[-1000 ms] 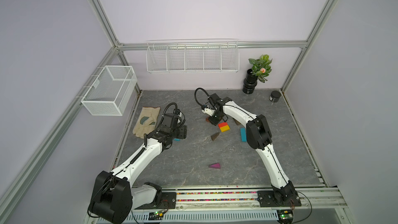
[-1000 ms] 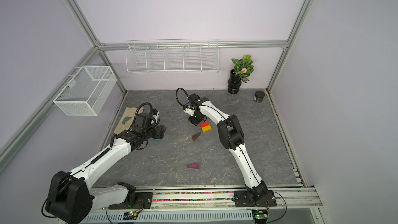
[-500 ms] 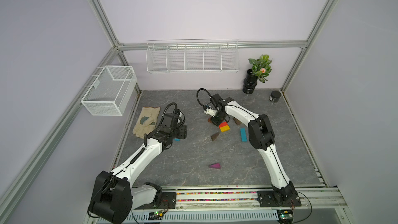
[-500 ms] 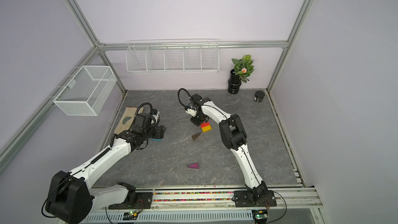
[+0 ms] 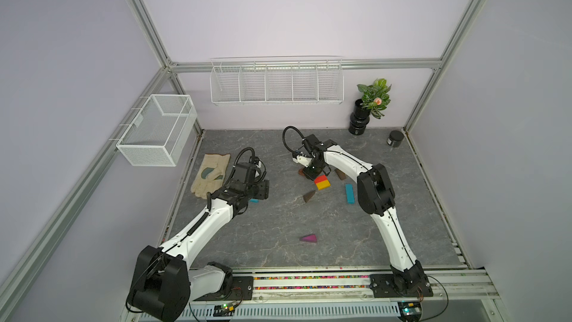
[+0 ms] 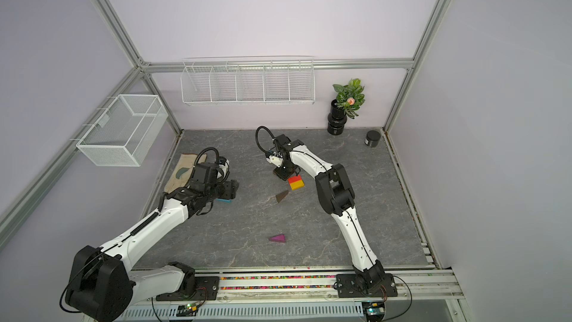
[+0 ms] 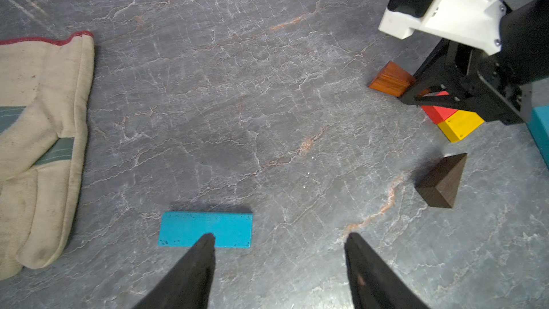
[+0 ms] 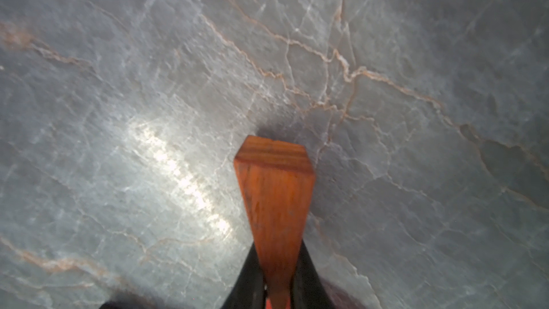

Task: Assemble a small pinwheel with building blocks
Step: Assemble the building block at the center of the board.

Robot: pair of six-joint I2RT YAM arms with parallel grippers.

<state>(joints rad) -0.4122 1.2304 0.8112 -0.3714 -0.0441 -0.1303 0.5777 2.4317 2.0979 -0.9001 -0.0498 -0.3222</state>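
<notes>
In my right gripper (image 8: 276,243) I pinch a reddish wedge (image 8: 274,197) just beside the red brick (image 7: 438,112), which touches the yellow brick (image 7: 460,125), with a dark wedge (image 7: 442,179), a brown wedge (image 5: 340,174) and a teal bar (image 5: 349,192) near, and a second teal bar (image 7: 205,228) and a purple wedge (image 5: 309,238) well apart.

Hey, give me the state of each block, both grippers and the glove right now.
right gripper: shut on the orange-brown wedge
orange-brown wedge: gripped, beside the bricks
left gripper: open, holding nothing
near teal bar: flat, loose, by the left gripper
far teal bar: flat, loose
red and yellow bricks: flat, touching each other
dark wedge: loose, alone
purple wedge: loose, alone
glove: lying flat
</notes>
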